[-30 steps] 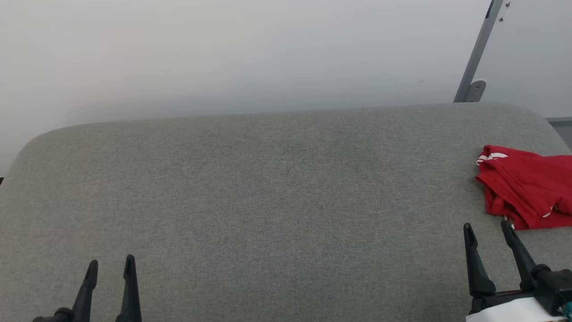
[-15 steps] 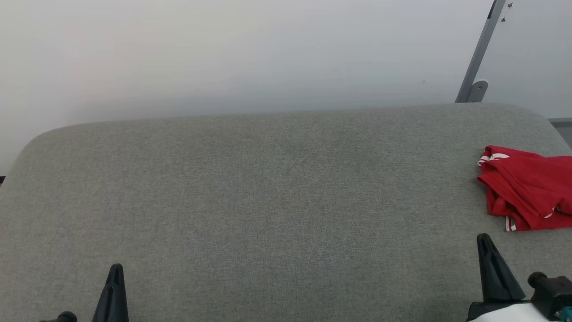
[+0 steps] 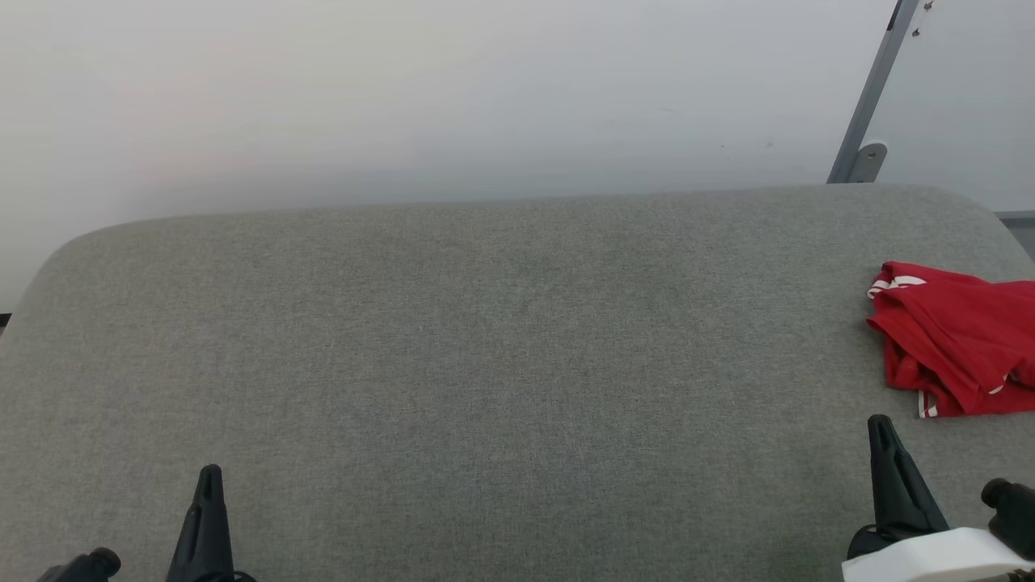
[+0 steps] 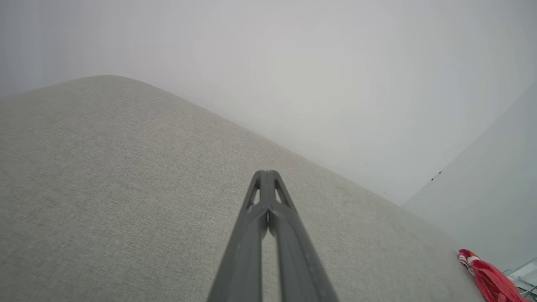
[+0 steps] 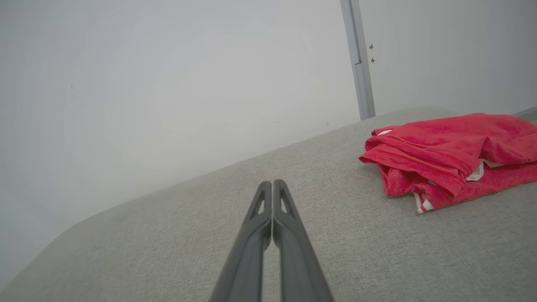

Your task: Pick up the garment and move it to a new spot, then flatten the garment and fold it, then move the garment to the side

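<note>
The garment [image 3: 958, 343] is a bright-red T-shirt with white striped sleeve ends, lying bunched at the right end of the grey padded table [image 3: 485, 364]. It also lies at the right of the right wrist view as a crumpled heap, garment [image 5: 449, 155], and as a small red sliver at the lower right of the left wrist view, garment [image 4: 488, 279]. My right gripper [image 3: 880, 428] is shut and empty, just in front of the garment and apart from it. My left gripper [image 3: 210, 477] is shut and empty over the near left of the table, far from the garment.
A pale wall [image 3: 404, 97] runs behind the table's far edge. A grey metal post [image 3: 873, 89] leans up at the back right, just behind the table's rounded corner. The table's left end curves away at its rounded corner [image 3: 48, 259].
Both grippers have gone from open to shut, with nothing between the fingers. The right gripper has stayed about as far from the garment as before. The garment has not moved.
</note>
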`<state>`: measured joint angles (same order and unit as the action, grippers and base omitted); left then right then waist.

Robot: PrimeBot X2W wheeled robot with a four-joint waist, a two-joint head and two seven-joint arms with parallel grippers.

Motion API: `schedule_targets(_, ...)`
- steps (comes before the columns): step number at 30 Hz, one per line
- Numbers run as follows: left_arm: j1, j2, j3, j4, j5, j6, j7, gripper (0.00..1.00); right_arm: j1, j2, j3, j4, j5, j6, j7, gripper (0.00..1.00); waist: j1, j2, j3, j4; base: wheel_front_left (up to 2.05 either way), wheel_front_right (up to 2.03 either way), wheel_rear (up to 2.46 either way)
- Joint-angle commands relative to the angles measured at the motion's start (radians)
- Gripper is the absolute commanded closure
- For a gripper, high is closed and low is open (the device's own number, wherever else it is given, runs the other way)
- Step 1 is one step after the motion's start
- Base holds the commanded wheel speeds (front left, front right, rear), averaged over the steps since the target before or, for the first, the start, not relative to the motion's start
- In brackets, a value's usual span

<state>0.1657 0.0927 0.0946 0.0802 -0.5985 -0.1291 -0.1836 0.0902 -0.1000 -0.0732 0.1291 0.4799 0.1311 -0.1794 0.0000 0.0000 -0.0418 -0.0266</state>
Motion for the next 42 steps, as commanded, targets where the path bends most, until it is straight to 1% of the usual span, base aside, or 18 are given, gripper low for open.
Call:
schedule_targets(1,-0.033,0.004,0.002,-0.006,-0.046,0.0,0.012,1.0,-0.031,-0.001,-0.006,-0.008,0.05,0.0,0.012,1.0,0.0,0.0,0.001,0.0,0.0,0.0,0.0)
schedule_targets(14,-0.08,-0.003,0.002,0.025,-0.227,-0.001,0.063,1.0,-0.063,0.008,-0.012,0.014,0.25,0.0,0.064,1.0,0.0,0.0,0.006,0.004,0.0,0.0,0.0)
schedule_targets(15,-0.08,-0.003,0.002,0.025,-0.227,-0.001,0.063,1.0,-0.063,0.008,-0.012,0.014,0.25,0.0,0.064,1.0,0.0,0.0,0.006,0.004,0.0,0.0,0.0)
schedule_targets(28,-0.12,-0.008,0.004,0.052,-0.386,-0.001,0.108,1.0,-0.093,0.016,-0.018,0.034,0.424,0.0,0.11,1.0,0.0,0.0,0.012,0.007,0.0,0.0,0.0)
schedule_targets(42,-0.158,-0.014,0.006,0.078,-0.531,-0.001,0.151,1.0,-0.118,0.024,-0.024,0.052,0.587,0.0,0.153,1.0,0.0,0.0,0.017,0.01,0.0,0.0,0.0)
